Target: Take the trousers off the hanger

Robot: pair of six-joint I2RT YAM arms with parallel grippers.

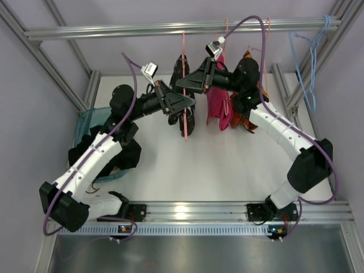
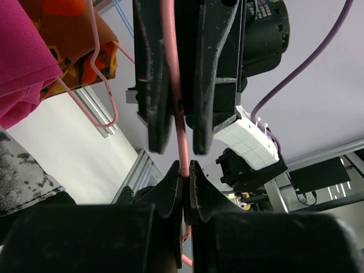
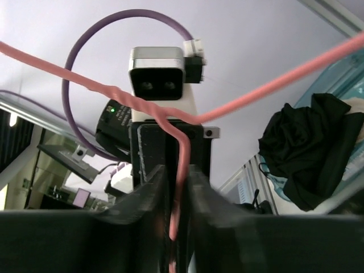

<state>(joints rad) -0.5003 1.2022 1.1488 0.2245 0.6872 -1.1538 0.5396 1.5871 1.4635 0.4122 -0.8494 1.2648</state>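
Note:
The pale-pink hanger hangs from the top rail, and the black white-speckled trousers are draped on it. My left gripper is shut on the hanger's wire, pinched at the fingertips. Just above it, my right gripper faces it. Its jaws straddle the same wire with a narrow gap left. In the right wrist view the wire bends down between the fingers. A corner of the trousers shows at lower left in the left wrist view.
A magenta garment and an orange one hang right of the trousers on two other pink hangers. Light-blue hangers hang at far right. A teal bin with black clothes stands at left.

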